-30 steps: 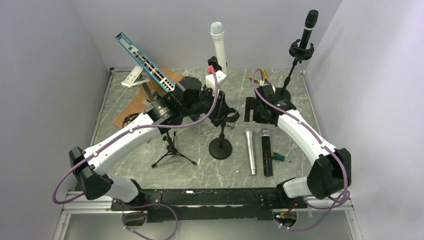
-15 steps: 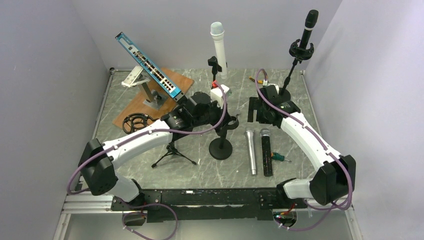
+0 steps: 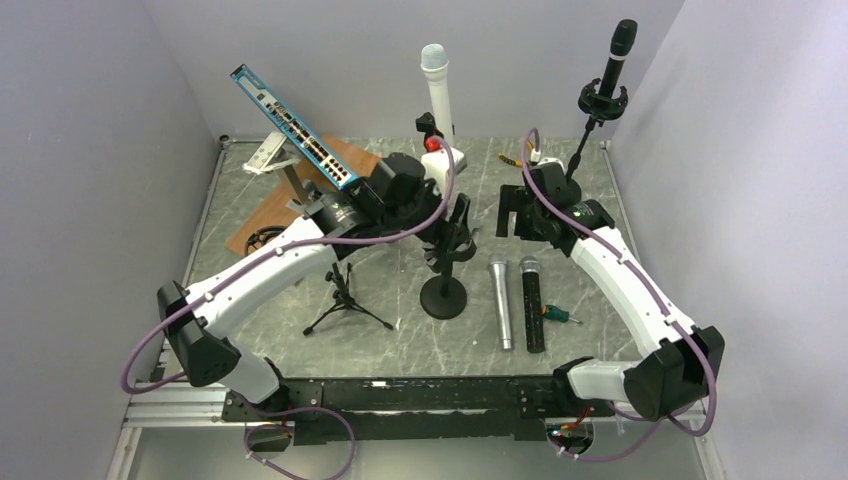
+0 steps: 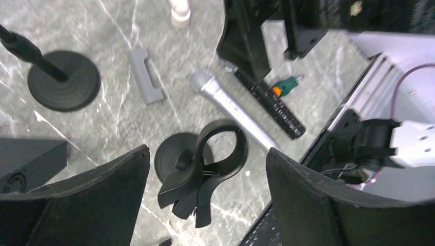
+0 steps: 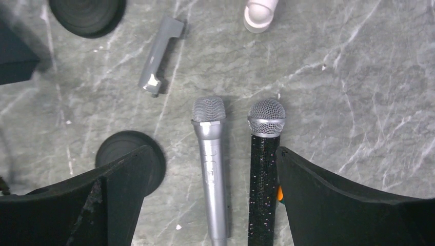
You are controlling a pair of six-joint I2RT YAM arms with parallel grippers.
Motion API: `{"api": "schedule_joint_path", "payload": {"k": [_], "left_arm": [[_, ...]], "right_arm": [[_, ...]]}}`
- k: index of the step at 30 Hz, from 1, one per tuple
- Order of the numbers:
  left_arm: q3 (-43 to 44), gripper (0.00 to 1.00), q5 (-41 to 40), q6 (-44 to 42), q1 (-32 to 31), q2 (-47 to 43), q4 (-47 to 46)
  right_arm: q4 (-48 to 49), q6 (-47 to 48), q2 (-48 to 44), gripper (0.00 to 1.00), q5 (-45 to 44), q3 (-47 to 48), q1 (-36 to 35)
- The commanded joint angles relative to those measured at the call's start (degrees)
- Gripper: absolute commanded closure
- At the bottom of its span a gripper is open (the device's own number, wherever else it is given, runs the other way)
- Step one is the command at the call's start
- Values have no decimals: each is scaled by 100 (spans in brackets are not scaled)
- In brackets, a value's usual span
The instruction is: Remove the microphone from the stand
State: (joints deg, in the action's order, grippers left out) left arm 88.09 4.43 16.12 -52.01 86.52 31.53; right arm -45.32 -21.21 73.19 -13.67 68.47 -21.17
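Note:
A short stand with a round base carries an empty black clip. My left gripper hovers open above that clip, one finger on each side and touching nothing. To the right, a silver microphone and a glittery black microphone lie side by side on the table. My right gripper hangs open above them, holding nothing. At the back, a white microphone stands upright. A black microphone sits in the tall stand at the back right.
A blue network switch leans on a stand over a wooden board at the back left. A small tripod stands left of the short stand. A grey part and a green-orange screwdriver lie on the marble.
My left gripper, shut at the empty clip earlier, has opened and lifted slightly. The right arm has risen a little.

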Motion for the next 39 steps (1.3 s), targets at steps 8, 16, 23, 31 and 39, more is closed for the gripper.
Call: {"api": "schedule_joint_path", "payload": {"k": [8,16,23,31,39], "left_arm": [[1747,1,-425,-512,-1,-743,1560],[1318,1,-878,-258,108,-2725,1638],[816,1,-1792,-116,111,-4451,1804],[535,0,-2313,69,111,-5018,2437],[344,1,-2448,118,111,-5158,2756]], "right_arm": [[98,143,-359,7,-210,1503,-852],[1979,460,-854,4,-7,1349,-2922],[4062,331,-454,0,835,529,-4139],[4705,969,1032,0,-1423,833,-5660],[4563,1010,1912,4,-2969,1039,-5946]]}}
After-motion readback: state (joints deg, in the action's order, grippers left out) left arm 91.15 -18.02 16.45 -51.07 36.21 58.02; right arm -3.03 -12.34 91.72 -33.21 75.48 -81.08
